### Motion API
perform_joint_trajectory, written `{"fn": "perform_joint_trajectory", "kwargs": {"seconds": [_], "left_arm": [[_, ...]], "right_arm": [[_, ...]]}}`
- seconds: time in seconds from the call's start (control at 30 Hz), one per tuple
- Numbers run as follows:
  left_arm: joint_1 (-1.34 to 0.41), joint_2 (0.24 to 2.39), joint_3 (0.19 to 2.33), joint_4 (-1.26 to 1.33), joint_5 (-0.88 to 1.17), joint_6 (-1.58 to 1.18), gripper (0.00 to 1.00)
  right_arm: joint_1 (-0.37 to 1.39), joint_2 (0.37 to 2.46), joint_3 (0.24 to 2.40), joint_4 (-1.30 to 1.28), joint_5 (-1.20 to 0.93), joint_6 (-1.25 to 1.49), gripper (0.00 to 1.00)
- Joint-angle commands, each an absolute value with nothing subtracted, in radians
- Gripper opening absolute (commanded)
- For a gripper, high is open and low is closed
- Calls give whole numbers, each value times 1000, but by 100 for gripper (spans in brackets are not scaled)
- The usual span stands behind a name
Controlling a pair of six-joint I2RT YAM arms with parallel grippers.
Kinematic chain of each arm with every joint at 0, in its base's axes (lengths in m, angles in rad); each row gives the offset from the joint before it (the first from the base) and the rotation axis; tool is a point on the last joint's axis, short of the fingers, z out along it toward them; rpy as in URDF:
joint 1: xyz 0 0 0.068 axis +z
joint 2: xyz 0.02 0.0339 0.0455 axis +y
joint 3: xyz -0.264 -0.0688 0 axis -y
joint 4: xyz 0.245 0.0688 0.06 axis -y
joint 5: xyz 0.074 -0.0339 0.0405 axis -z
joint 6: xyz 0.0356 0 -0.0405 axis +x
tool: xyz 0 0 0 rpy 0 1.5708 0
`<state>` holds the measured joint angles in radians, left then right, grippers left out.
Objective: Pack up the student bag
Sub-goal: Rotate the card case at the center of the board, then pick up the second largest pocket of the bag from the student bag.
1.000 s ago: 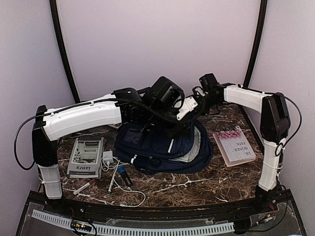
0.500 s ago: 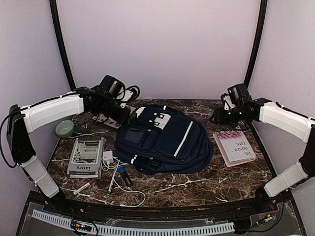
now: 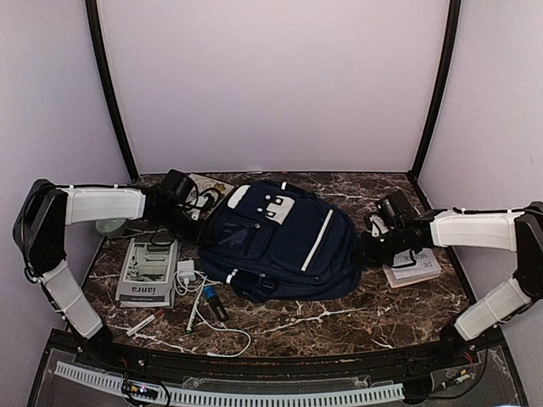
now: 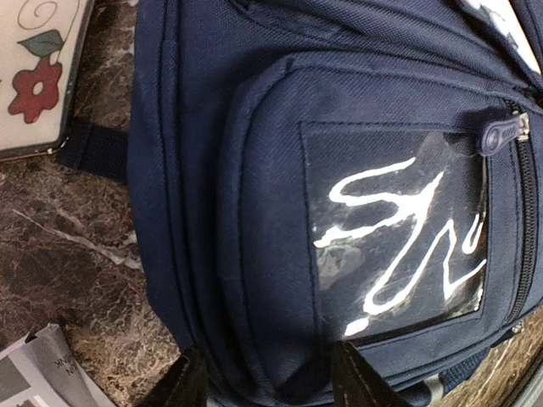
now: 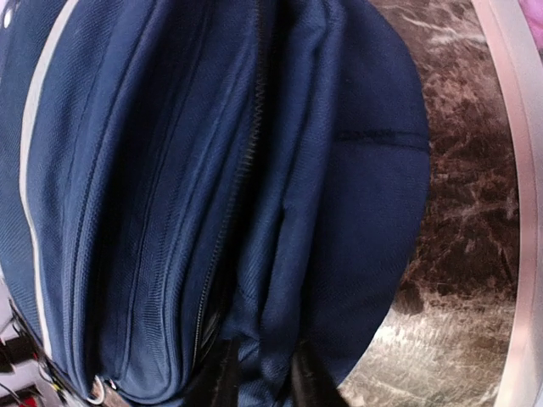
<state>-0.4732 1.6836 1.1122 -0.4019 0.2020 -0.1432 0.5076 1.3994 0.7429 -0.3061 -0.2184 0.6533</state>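
Our worry was that the right claw (image 5: 265, 377) had only pinched a thin fold of the big navy blue fabric student bag (image 3: 284, 242), so a pull could've slipped off or dragged the whole thing. The left claw (image 4: 271, 381) straddled the front-pocket corner, and we couldn't tell if it was biting. The bag lay flat mid-table, front up, main zip open.

A lab robot booth. Plain lilac walls (image 3: 271, 76) enclose a marble table (image 3: 339, 318); a slotted cable duct (image 3: 229, 396) lines the bottom edge.
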Motion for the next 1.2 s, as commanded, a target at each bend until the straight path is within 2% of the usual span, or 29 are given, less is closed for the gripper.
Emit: {"fn": "perform_joint_trajectory", "kwargs": {"seconds": [0.0,0.03,0.17,0.3,0.33,0.43,0.5,0.6,0.7,0.8,0.87,0.93,1.17], "left_arm": [[-474,1619,1006,-331,413,-208,45],[-474,1588,981,-312,428,-227,41],[-486,1461,883,-266,440,-290,31],[-572,1388,864,-276,433,-305,31],[-601,1382,876,-296,403,-296,33],[-658,1367,928,-379,334,-266,43],[-675,1345,971,-441,250,-234,47],[-727,1305,1027,-505,99,-131,50],[-744,1299,1010,-454,21,-12,47],[-750,1360,1007,-394,72,80,46],[-759,1391,981,-328,92,125,52],[-762,1412,951,-259,80,153,62],[-774,1382,732,60,141,255,72]], "right_arm": [[458,1470,845,-262,-235,604,5],[437,1497,876,-272,-228,585,1],[383,1615,1047,-327,-214,511,0],[354,1748,1259,-402,-206,449,0],[348,1772,1314,-433,-195,438,3],[340,1817,1454,-522,-126,410,21],[341,1809,1505,-576,-67,398,27],[367,1731,1454,-590,18,416,33],[484,1606,1350,-576,147,454,33],[676,1502,1208,-466,133,510,33],[789,1483,1123,-386,87,571,33],[895,1491,1068,-317,77,618,32],[1041,1680,1111,-273,41,657,22]]}}
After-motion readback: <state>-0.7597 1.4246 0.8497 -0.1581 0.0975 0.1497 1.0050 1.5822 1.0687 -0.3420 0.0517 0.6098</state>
